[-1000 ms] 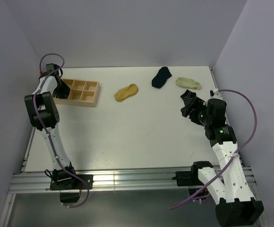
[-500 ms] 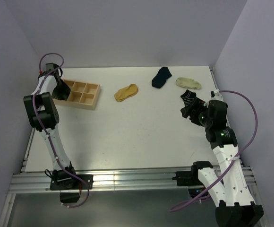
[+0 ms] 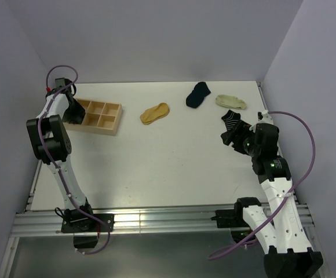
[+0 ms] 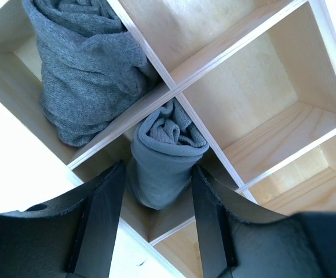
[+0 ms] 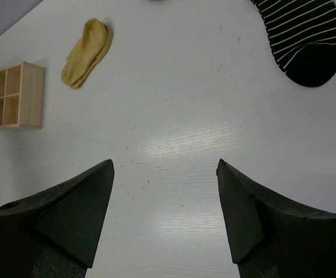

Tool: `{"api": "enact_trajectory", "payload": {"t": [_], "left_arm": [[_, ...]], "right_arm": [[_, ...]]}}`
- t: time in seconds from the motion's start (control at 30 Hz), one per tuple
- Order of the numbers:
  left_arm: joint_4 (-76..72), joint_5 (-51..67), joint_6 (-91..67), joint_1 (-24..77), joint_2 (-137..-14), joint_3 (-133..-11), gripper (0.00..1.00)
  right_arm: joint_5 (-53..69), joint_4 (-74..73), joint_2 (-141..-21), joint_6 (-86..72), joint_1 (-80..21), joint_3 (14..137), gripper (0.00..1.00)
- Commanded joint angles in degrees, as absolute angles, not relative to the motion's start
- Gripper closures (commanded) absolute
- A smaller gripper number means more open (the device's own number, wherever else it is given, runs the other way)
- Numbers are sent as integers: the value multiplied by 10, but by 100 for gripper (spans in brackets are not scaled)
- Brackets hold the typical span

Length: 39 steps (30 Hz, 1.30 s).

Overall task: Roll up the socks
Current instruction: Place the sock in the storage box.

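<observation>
Rolled and tucked into one compartment of the wooden box (image 4: 255,104) at the far left of the table (image 3: 156,168): the light grey sock (image 4: 167,153). Just beside it, across a thin partition, the dark grey sock (image 4: 84,75), likewise rolled. Around the light grey roll, the left hand (image 4: 158,167), partly closed, one finger against the fabric; cannot tell whether pinching or merely loose about it. Flat and unrolled on the table, well apart from the box: the yellow sock (image 3: 155,113), the navy sock (image 3: 198,94), the cream sock (image 3: 231,102) and the striped sock (image 5: 307,40). Next in line, at a guess, the striped one. Lies just ahead and to the right of the right hand (image 5: 165,165), black toe nearest, long axis running away from it, far closer to this arm than to the left. Right hand spread wide and empty over bare table. Cuff of the striped sock cut off at the top of the wrist view, and part of it covered by the arm from above. Left hand partly hidden behind its own arm in the top view.
</observation>
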<state>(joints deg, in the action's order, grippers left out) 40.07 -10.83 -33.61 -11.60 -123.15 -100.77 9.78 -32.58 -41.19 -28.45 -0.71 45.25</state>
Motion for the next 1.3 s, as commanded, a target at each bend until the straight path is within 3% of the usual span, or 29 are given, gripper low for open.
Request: {"api": "enact_trajectory", "payload": {"t": [0.0, 0.43, 0.63, 0.83, 1.27], "left_arm": [[374, -133, -326, -113, -1185, -997, 47], [351, -132, -316, -113, -1225, -1000, 51], [386, -119, -315, -113, -1265, -1003, 63], [421, -111, -308, -115, -1307, -1023, 65], [425, -98, -322, -112, -1192, -1065, 38]], "right_arm": [[100, -306, -403, -281, -4, 449, 21], [111, -301, -408, -291, -4, 440, 22], [110, -302, -407, -291, -4, 438, 23], [111, -301, -407, -292, -4, 433, 23], [124, -319, -398, -280, -4, 459, 23]]}}
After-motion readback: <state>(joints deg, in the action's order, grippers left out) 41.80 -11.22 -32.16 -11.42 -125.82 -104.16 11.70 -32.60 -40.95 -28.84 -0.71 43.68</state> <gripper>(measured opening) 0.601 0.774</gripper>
